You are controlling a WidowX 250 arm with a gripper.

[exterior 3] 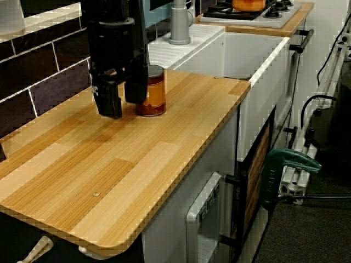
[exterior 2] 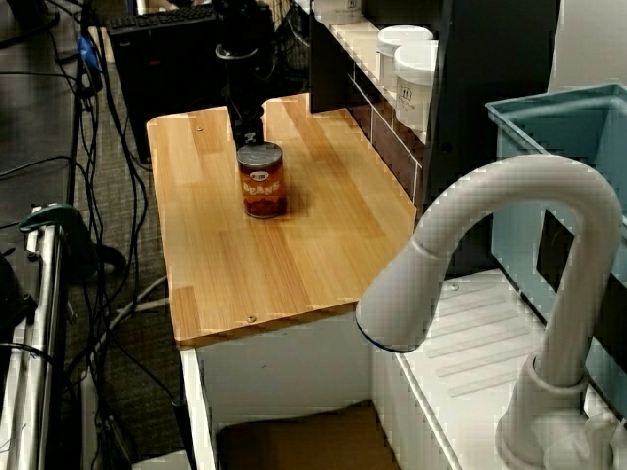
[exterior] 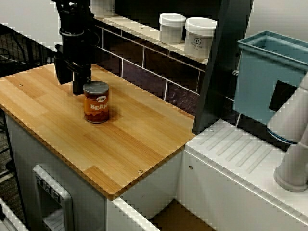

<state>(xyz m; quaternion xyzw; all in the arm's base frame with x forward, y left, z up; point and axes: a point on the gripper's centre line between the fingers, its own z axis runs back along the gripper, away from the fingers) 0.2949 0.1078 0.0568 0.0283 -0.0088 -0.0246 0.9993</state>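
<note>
From the view above, I see the claw (exterior: 72, 81) with its jaws apart and holding nothing, its tips low over the wooden tabletop (exterior: 125, 144). I cannot tell whether they touch it. The orange-labelled can (exterior: 96, 102) stands upright just beside the claw, outside the jaws. The low side view confirms the can (exterior 3: 152, 91) is behind the claw (exterior 3: 122, 98). Three white jars (exterior: 172, 28) sit on the shelf above the tiles.
</note>
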